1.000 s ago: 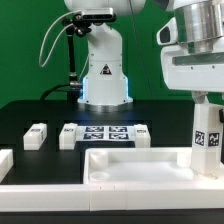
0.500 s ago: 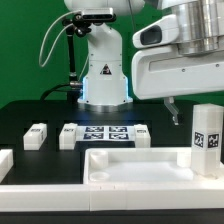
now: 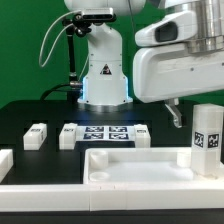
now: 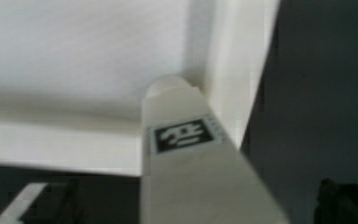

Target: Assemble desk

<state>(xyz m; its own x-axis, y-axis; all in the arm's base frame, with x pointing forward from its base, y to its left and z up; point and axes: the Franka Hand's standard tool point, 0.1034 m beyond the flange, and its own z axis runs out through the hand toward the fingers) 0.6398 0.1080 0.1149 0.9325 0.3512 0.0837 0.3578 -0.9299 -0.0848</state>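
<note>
so this is the leg-mounting bit of the desk: one leg post [image 3: 206, 140] stands upright at the corner of the desk slab [image 3: 120, 182] on the exterior view's right. The gripper [image 4: 190, 200] hovers right above it, fingers [image 4: 30, 202] spread wide either side, not touching it. My guess is the leg isn't fully seated, so next would be dropping down, gripping the post square and twisting it in, or else fetching the other leg [image 3: 36, 135] lying beside the marker board [image 3: 105, 134]

Leg post [image 3: 206, 140] upright on slab [image 3: 135, 151] corner
</note>
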